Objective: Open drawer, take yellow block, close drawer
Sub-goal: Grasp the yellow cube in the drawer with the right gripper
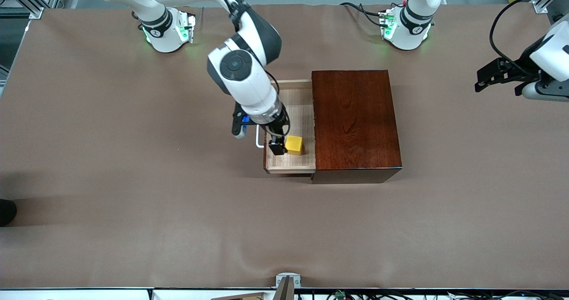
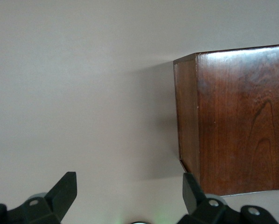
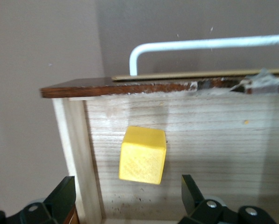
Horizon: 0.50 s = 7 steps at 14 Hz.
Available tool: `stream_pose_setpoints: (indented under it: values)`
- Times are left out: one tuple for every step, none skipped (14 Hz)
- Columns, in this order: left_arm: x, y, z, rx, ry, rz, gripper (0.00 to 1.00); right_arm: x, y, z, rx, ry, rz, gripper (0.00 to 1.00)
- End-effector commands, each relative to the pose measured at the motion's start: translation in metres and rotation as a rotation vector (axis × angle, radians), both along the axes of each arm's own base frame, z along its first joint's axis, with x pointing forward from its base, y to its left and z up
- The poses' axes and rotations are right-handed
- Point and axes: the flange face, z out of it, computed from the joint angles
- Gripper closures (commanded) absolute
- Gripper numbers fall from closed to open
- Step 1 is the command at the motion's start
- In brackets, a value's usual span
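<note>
The drawer (image 1: 297,99) is pulled out of the dark reddish-brown box (image 1: 355,122) toward the right arm's end of the table, its white handle (image 1: 259,140) at the front. The yellow block (image 1: 294,145) sits in the drawer, at its end nearer the front camera. My right gripper (image 1: 284,146) is open, still well above the drawer floor, with neither finger beside the block yet. In the right wrist view the block (image 3: 142,155) lies on the drawer floor (image 3: 214,140) ahead of the open gripper (image 3: 128,198), under the handle (image 3: 200,44). My left gripper (image 1: 478,81) is open and empty.
The left arm waits above the table at its own end, apart from the box. Its wrist view shows the open gripper (image 2: 129,191) above bare table with a corner of the box (image 2: 237,121) beside it. Brown table covering surrounds the box.
</note>
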Motion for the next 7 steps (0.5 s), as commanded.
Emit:
stream_pose_setpoints:
  values:
    - [0.003,0.003,0.004,-0.017,0.011,-0.021,0.0,0.006,0.009,-0.014,0.019,0.015,-0.067,0.0]
    - [0.005,0.0,0.001,-0.015,0.017,-0.023,0.0,0.003,0.013,-0.021,0.011,0.023,-0.07,0.0]
    - [0.006,0.001,0.0,-0.012,0.017,-0.023,0.0,0.003,0.013,-0.023,0.011,0.028,-0.085,0.0]
    - [0.006,0.002,-0.001,-0.007,0.018,-0.021,0.0,0.005,0.014,-0.028,0.014,0.023,-0.091,0.0]
    - [0.006,0.002,-0.001,0.011,0.018,-0.022,0.0,0.006,0.015,-0.03,0.024,0.009,-0.094,0.0]
    - [0.006,0.0,-0.001,0.037,0.019,-0.029,0.0,0.007,0.015,-0.036,0.025,0.009,-0.098,0.0]
    - [0.006,-0.006,-0.002,0.066,0.02,-0.039,0.0,0.008,0.016,-0.041,0.026,0.005,-0.1,0.0]
